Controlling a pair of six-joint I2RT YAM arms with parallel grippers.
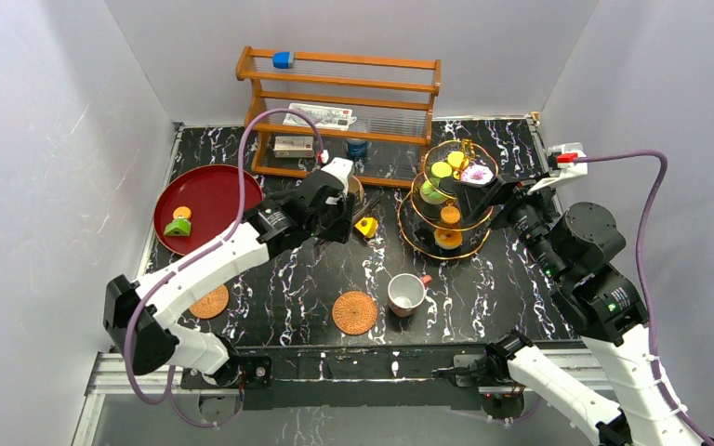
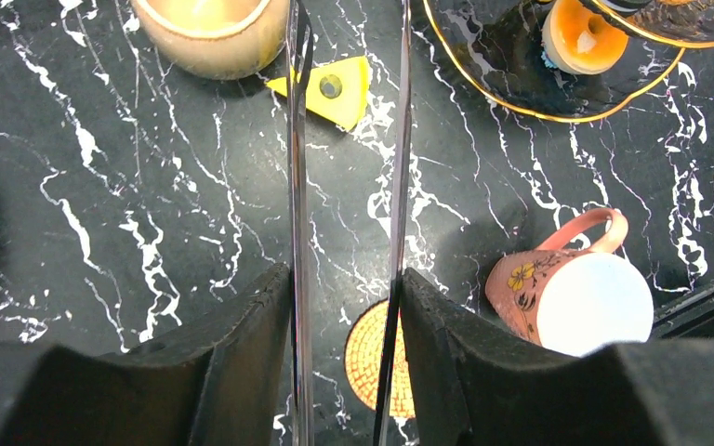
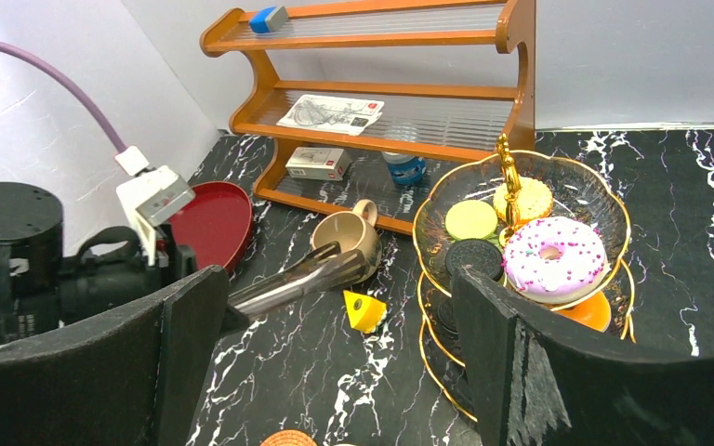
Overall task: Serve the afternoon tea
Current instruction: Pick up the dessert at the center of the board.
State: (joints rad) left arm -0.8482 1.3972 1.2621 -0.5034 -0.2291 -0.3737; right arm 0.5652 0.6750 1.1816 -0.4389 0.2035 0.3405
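My left gripper is partly open around a pair of metal tongs, whose blades stand slightly apart with nothing between them. Just past the tong tips a yellow toy wedge lies on the table, beside the tan mug. The gold-rimmed tiered stand holds a pink donut, cookies and other pastries. My right gripper is open and empty, held high, short of the stand. The pink floral cup sits next to a woven coaster. A second coaster lies at the front left.
A round red tray at the left holds a small orange piece and a green piece. A wooden rack with boxes and a can stands at the back. White walls close in on both sides.
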